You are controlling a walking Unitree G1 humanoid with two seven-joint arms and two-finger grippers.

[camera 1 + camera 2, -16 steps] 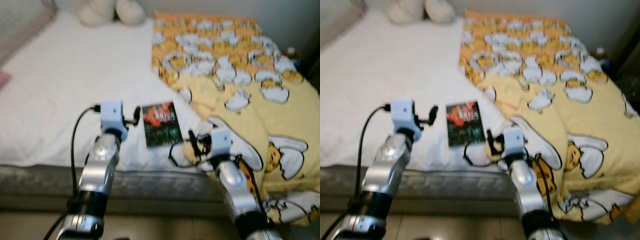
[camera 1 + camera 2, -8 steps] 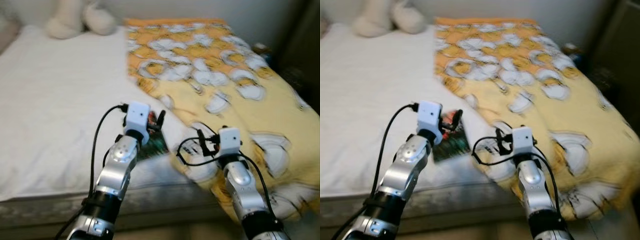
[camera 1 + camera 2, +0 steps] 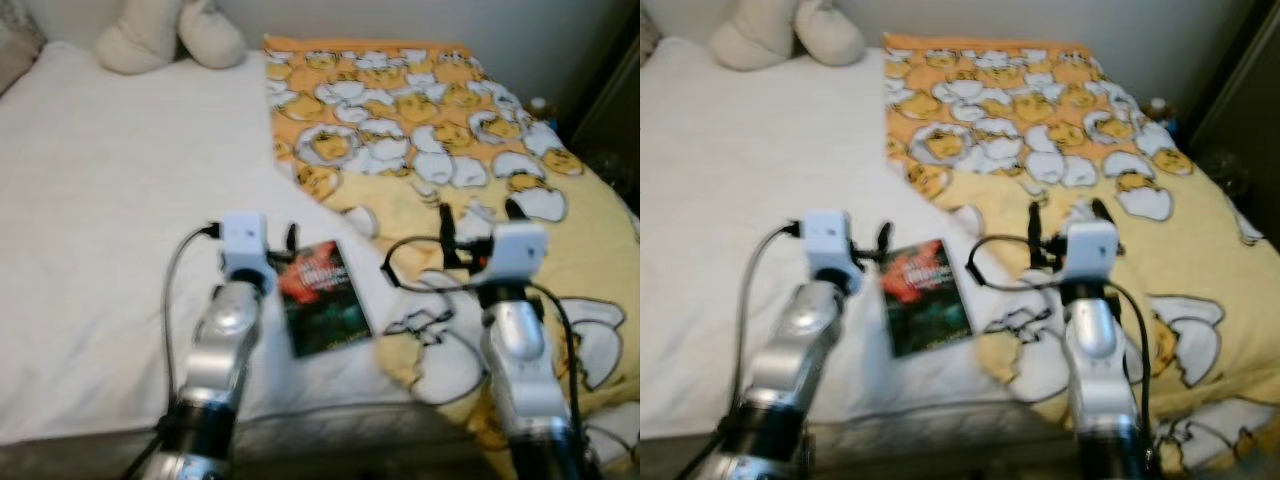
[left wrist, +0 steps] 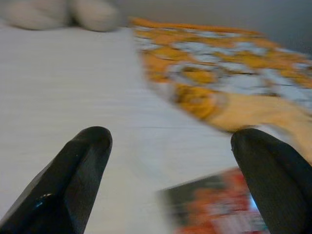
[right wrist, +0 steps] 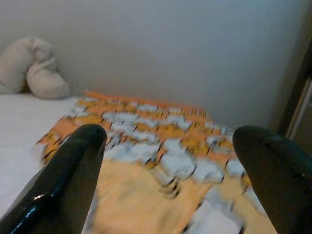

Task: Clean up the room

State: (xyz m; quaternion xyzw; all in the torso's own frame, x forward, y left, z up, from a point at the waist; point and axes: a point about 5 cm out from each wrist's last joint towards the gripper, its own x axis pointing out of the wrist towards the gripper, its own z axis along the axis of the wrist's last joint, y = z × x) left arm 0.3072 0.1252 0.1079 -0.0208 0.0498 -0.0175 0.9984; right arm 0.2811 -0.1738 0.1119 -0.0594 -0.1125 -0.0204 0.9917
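White bed sheet [image 3: 110, 230]: covering the robot's left half of the bed and lying smooth.
Blanket [image 3: 470, 150]: yellow and orange with a white cartoon print, spreading over the robot's right half of the bed, its edge running diagonally toward the near side of the mattress.
Book [image 3: 322, 296]: a dark cover with red and green printing, lying flat on the white sheet, just beside the blanket's edge and tilted slightly.
Book position: sitting between the two arms, closer to the left one, near the front edge of the bed.
Left gripper [image 4: 170, 161]: hovering low over the sheet just beside the book, its two black fingers [image 4: 78, 170] spreading wide apart and grasping nothing; the wrist view is showing a corner of the book near one fingertip.
Right gripper [image 5: 170, 146]: reaching out above the blanket, fingers [image 5: 73, 170] splayed wide and gripping nothing, pointing toward the far wall [image 5: 195, 48].
Soft toy [image 3: 170, 35]: cream-coloured and plush, resting at the head of the bed on the white sheet, well apart from both grippers.
Sharpness: the wrist views are blurring slightly.
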